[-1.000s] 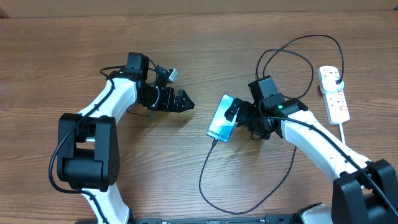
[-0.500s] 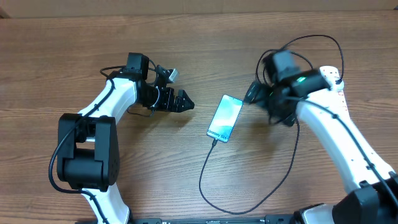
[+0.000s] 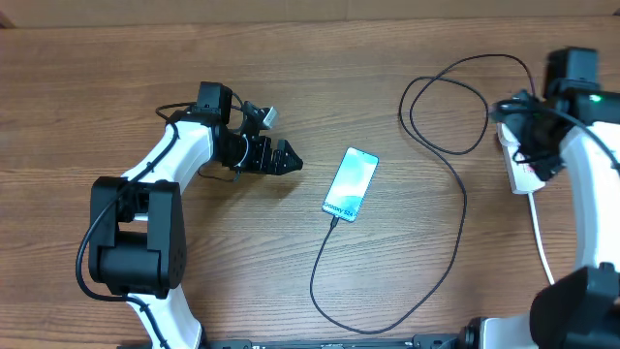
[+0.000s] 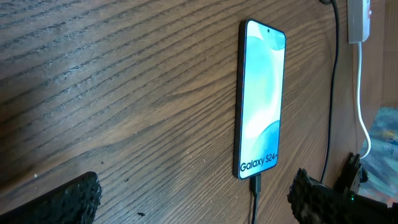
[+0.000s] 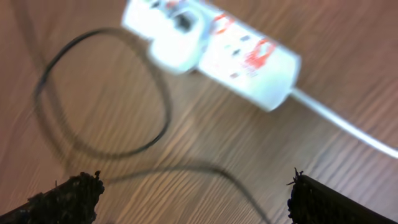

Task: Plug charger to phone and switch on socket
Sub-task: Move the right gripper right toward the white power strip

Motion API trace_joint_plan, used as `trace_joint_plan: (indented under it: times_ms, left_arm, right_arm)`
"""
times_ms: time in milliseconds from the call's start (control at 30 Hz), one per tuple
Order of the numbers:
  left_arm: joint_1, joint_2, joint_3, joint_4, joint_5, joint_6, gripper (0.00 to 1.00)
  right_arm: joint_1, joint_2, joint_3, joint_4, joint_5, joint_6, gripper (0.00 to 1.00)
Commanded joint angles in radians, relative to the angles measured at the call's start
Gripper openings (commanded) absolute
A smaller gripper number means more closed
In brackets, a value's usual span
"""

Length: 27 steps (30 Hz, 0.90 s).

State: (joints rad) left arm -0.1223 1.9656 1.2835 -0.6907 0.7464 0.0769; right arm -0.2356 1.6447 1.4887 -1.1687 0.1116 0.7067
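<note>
Two grippers spread wide, empty: left gripper near the phone, right gripper hanging over the socket at the far right. Tip of the charger seated in the phone's lower edge, its thin limp length looping toward the socket. Light, hard, probably slippery socket, likely to skid: press one fingertip straight down on a red-marked switch.

A: Entry: setting. How is it classed?

B: Classed as a robotics lab bench, not a home or shop.

A: Evidence listed?

B: One wood-grain table; two white-and-black jointed arms, the left arm and the right arm, mounted at its near edge; one lit phone with the charger plugged in, and one socket, laid on the table. Little beyond the tabletop is shown.
</note>
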Motion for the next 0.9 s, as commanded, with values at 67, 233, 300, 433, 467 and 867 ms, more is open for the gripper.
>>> trace_joint_plan:
  times_ms: [67,233,300,433,467,867]
  left_arm:
    - [0.004,-0.002,0.007,0.000,0.001,0.005,1.00]
    - [0.004,-0.002,0.007,0.000,0.000,0.005,1.00]
    - [0.004,-0.002,0.007,0.000,0.000,0.005,1.00]
    - [0.004,-0.002,0.007,0.000,0.000,0.005,1.00]
    - [0.004,-0.002,0.007,0.000,0.000,0.005,1.00]
    - [0.004,-0.002,0.007,0.000,0.000,0.005,1.00]
  right_arm:
    - [-0.088,0.091,0.016,0.020,0.050,-0.002,1.00]
    - [-0.126,0.166,0.016,0.058,0.128,-0.001,1.00]
    - [-0.135,0.189,0.015,0.077,0.164,0.000,1.00]
    - [-0.153,0.215,0.003,0.125,0.209,0.008,1.00]
    - [-0.158,0.219,0.003,0.131,0.215,0.022,1.00]
    - [-0.194,0.280,0.001,0.222,0.230,0.089,1.00]
